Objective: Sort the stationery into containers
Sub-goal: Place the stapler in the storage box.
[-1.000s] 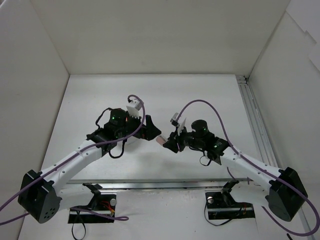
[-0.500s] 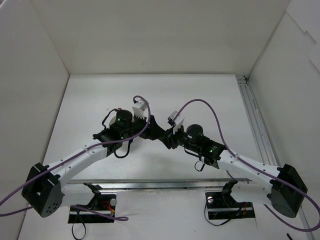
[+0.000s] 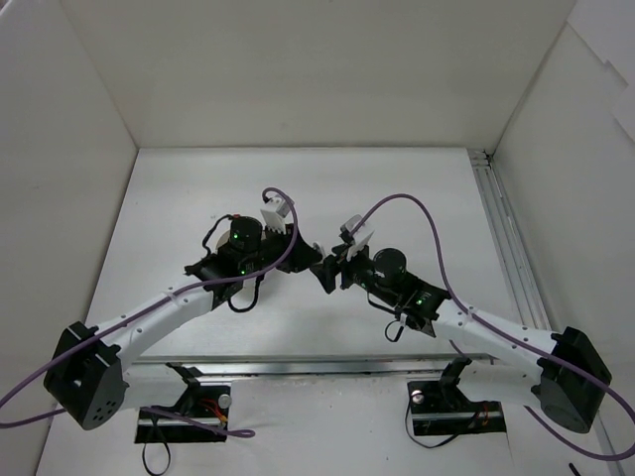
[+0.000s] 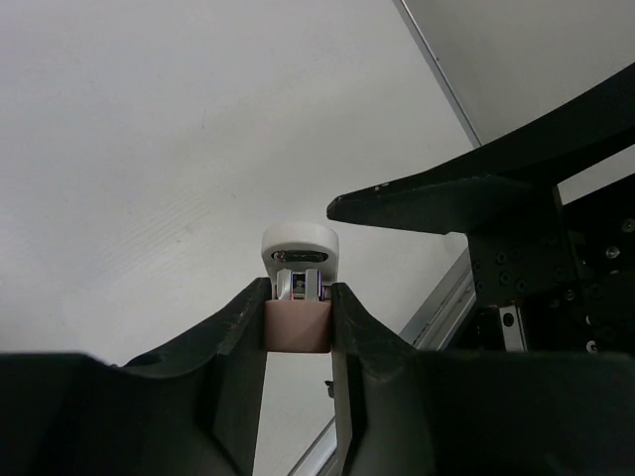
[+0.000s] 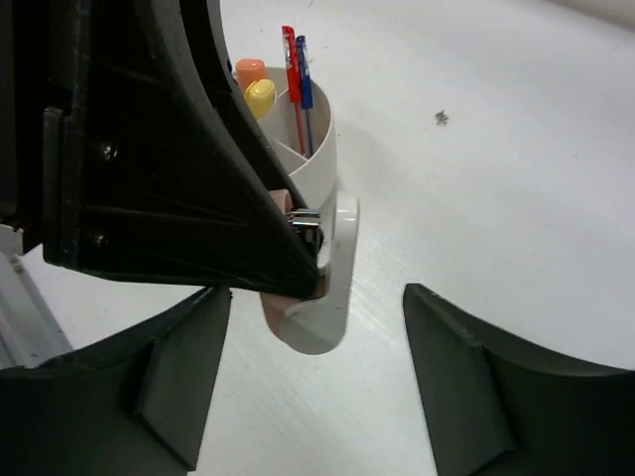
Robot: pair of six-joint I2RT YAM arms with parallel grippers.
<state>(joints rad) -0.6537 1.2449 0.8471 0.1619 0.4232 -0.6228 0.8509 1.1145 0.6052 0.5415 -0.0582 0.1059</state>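
Reading from the left: the left wall (image 3: 60, 198) comes first, with the left arm's elbow reaching over its edge. The left gripper (image 4: 298, 297), at the table's middle, is closed narrowly on a small pink-and-white item (image 4: 298, 327). The item's pink end is pinched between both fingers, and its white end projects beyond the tips. Just behind this item in the right wrist view stands the white cup (image 5: 319, 149); whether they touch cannot be told. A red pen (image 5: 290, 59) and a blue pen (image 5: 303, 74) share one compartment; an orange marker (image 5: 250, 71) and a yellow marker (image 5: 260, 96) fill the neighbouring one. The right gripper (image 5: 316, 294) is spread wide and holds nothing, its fingers flanking the left gripper's tips and the item. Farther right lies open table, then a metal rail (image 3: 501, 248) along the right wall (image 3: 575, 178).
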